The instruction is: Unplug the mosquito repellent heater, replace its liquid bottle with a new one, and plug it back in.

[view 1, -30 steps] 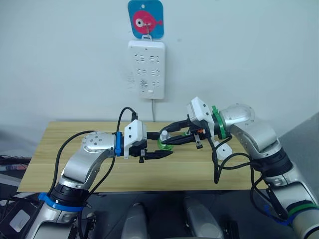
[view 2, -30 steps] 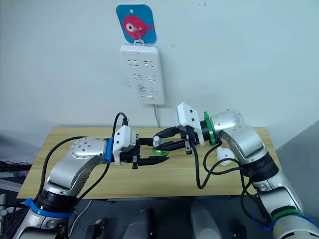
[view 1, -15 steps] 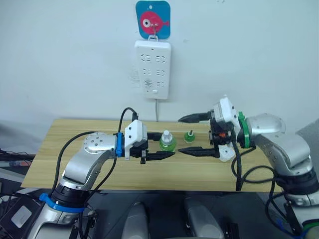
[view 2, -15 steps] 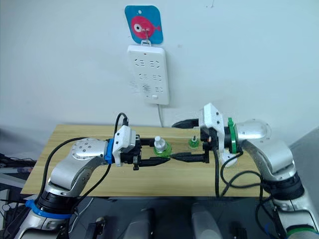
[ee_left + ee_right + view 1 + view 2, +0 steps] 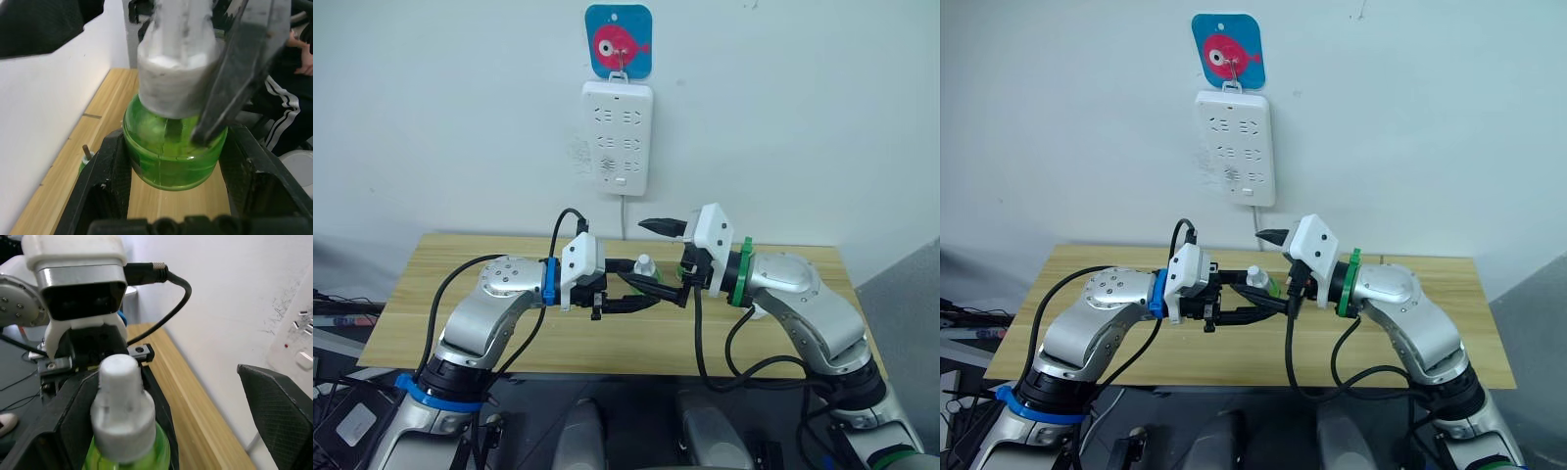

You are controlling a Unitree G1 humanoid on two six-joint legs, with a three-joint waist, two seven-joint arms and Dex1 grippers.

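A light wooden table (image 5: pixel 460 257) stands against a plain white wall, where a white power strip (image 5: pixel 618 137) hangs below a blue card with a pink fish (image 5: pixel 619 40), its cord dropping behind the tabletop. Above the middle of the table, the left gripper (image 5: pixel 631 284) is clamped on a green liquid bottle (image 5: pixel 172 155), its black fingers (image 5: pixel 100 188) pressing both sides of the translucent body; green fluid fills the bottle beneath a white cap (image 5: pixel 120 407). The right gripper (image 5: pixel 668 262) reaches in from the opposite side with its fingers spread wide around the cap, one tip raised above, one low beside the bottle. A person's striped trouser leg (image 5: pixel 282 125) shows beyond the table in the left wrist view.
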